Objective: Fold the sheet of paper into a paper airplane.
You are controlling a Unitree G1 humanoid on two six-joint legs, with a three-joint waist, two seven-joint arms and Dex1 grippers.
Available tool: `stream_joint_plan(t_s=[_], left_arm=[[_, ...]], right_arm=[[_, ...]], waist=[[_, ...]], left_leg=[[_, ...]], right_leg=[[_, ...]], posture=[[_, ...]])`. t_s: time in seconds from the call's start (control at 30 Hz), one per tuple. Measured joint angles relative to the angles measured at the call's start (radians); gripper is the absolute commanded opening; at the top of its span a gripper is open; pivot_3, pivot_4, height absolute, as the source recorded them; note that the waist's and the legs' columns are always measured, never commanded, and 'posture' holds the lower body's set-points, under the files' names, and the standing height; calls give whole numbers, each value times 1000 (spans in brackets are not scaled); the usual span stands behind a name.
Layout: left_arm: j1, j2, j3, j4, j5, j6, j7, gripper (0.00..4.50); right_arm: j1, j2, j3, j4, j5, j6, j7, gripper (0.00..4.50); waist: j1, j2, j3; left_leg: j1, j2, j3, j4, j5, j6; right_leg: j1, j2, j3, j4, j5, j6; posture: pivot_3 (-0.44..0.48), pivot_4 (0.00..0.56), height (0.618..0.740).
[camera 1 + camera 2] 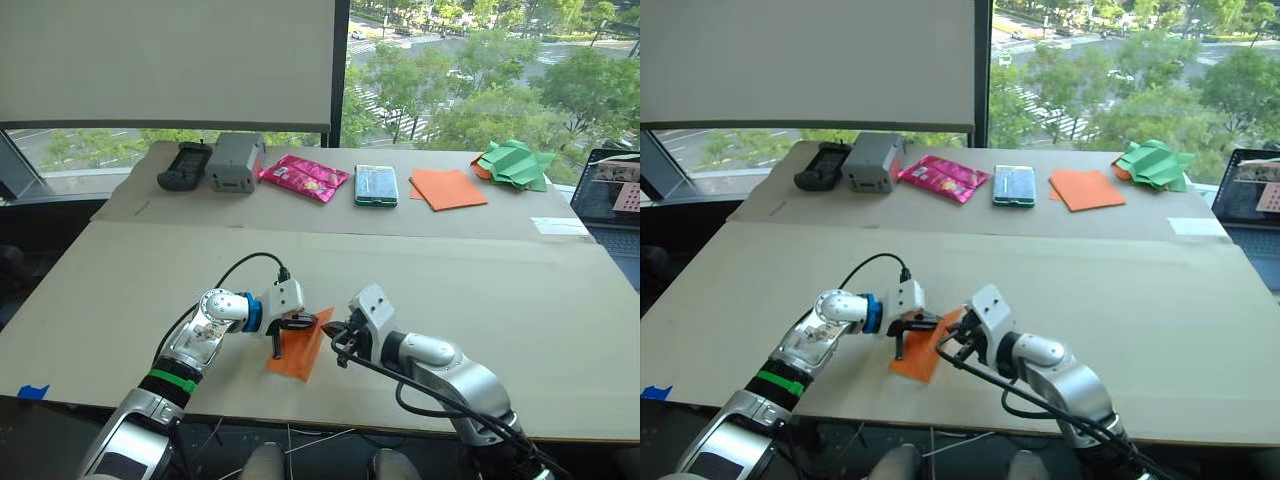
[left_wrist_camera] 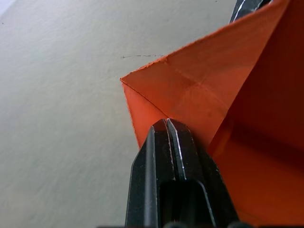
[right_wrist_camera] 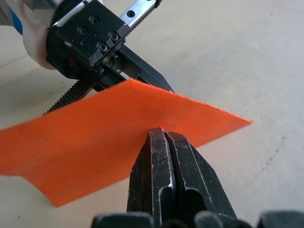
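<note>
Left wrist view puts the sheet of paper (image 2: 199, 90) directly beyond the left gripper (image 2: 166, 124), whose two black fingers are pressed together on a creased, folded corner. The right gripper (image 3: 164, 135) is likewise closed on the sheet's opposite edge, so the paper hangs between the two pincers, raised off the table (image 1: 520, 300) on that side while its near end droops toward the surface. Holding it from both sides likely keeps the thin sheet taut enough to bring one half over along the visible crease lines; it is not yet a pointed wedge, so folding looks at an early stage.

Well beyond both grippers, along the far strip of the table, lie a stack of orange sheets (image 1: 447, 188), crumpled green paper (image 1: 514, 163), a pink packet (image 1: 304, 177) and a grey box (image 1: 235, 161), all out of the folding space.
</note>
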Motion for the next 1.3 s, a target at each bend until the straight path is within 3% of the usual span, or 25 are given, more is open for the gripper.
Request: stream_joint_plan(t_s=[0.37, 0.6, 0.93, 1.17, 1.3], left_arm=[[26, -3, 21, -39, -26, 69, -26, 34], [81, 60, 130, -65, -109, 174, -24, 34], [118, 128, 252, -117, -183, 321, 15, 34], [68, 80, 248, -215, -246, 363, 31, 34], [88, 75, 169, -214, -221, 339, 9, 34]], right_arm=[[-32, 14, 33, 62, -18, -48, 3, 0], [-57, 34, 67, 144, -47, -86, 3, 0], [-75, 48, 74, 196, -67, -110, 5, 0], [-82, 51, 79, 212, -76, -112, 7, 0], [-82, 52, 79, 214, -76, -112, 7, 0]], waist=[[2, 1, 0], [-22, 1, 1], [-15, 2, 2], [-10, 1, 3], [-12, 1, 3]], left_leg=[[-1, 0, 0, 0, 0, 0], [0, 0, -1, -1, 0, 0], [-1, 0, -1, -1, 0, 0], [-2, 0, 0, -1, 0, 0], [-1, 0, 0, -1, 1, 2]], right_leg=[[0, 0, 0, 0, 0, 0], [-1, 0, 0, 2, 0, 0], [-1, 0, 0, 2, 0, 0], [-1, 0, 0, 1, 0, 0], [-1, 1, 0, 2, 0, 0]], posture=[[0, 150, 702], [0, 150, 702], [0, 150, 702], [0, 150, 702], [0, 150, 702]])
